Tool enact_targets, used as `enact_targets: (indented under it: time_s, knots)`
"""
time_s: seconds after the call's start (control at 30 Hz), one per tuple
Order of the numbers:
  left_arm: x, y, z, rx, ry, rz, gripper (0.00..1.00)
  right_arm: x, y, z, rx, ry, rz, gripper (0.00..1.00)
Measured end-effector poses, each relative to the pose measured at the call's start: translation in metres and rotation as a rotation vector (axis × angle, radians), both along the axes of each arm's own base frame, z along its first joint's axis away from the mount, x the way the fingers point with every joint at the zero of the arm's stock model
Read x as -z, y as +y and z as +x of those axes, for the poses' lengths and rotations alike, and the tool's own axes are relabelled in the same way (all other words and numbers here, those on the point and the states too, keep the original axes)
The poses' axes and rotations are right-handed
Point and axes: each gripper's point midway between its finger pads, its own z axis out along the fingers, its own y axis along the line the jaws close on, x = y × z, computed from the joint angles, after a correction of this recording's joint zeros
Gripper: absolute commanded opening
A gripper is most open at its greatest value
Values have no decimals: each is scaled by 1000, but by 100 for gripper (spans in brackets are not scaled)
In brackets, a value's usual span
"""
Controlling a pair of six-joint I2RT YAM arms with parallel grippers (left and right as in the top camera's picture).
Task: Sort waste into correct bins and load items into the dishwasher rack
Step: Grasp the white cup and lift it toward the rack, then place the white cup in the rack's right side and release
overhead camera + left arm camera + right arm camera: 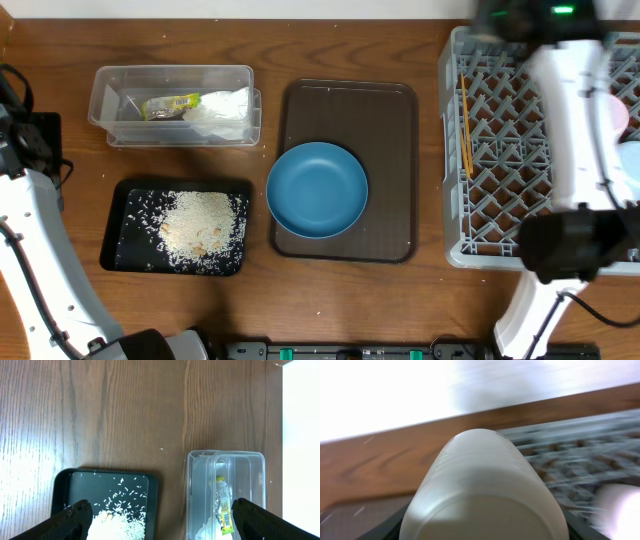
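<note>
Up close first, right wrist view: right claw [487,527] is clamped on a pale cup [480,475], one dark finger on each side of it. The cup fills the lower middle of the view. Behind it, blurred, lie the grey dishwasher rack [580,455] and a strip of brown tabletop [380,470].

Left wrist view: left claw [172,522] has its fingers spread wide with nothing between them, hanging above the tabletop.

Overhead, near edge: black tray [125,215] with rice [200,228] heaped in the middle and loose grains scattered around the heap. Just beside it to the right is the brown tray [395,130], with the blue bowl [317,190] sitting upright on its near half.

Farther back: clear container [110,90], holding a yellow-green wrapper [170,105] and crumpled white paper [225,108].

Right side, running near to far: the dishwasher rack, with orange chopsticks [465,125] lying along its left side. The right arm [575,110] reaches over the rack.
</note>
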Motion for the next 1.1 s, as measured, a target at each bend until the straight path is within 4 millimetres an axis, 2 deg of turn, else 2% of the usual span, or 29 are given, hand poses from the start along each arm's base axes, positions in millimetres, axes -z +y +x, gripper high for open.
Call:
enact_targets:
  time_s: [0.1, 0.17, 0.2, 0.3, 0.4, 0.57, 0.77, 0.93, 1.03, 1.1]
  knots:
    - [0, 0, 0, 0, 0, 0, 92, -2, -60, -6, 108, 2, -18, 59]
    - [0, 0, 0, 0, 0, 0, 92, 3, -103, -13, 187, 16, -20, 59]
    - [0, 0, 0, 0, 0, 0, 92, 5, -118, -16, 213, 21, -18, 59]
    - [0, 0, 0, 0, 0, 0, 92, 11, -177, -33, 321, 35, -8, 59]
    - [0, 0, 0, 0, 0, 0, 92, 17, -217, -52, 401, 56, 2, 60]
    - [0, 0, 0, 0, 0, 0, 92, 29, -256, -70, 482, 81, 10, 66]
    - [0, 0, 0, 0, 0, 0, 92, 67, -293, -78, 547, 143, 23, 68]
    - [0, 0, 0, 0, 0, 0, 92, 97, -313, -83, 581, 190, 44, 73]
    - [0, 0, 0, 0, 0, 0, 92, 110, -317, -82, 589, 208, 56, 83]
    - [0, 0, 0, 0, 0, 0, 92, 118, -316, -81, 583, 222, 63, 85]
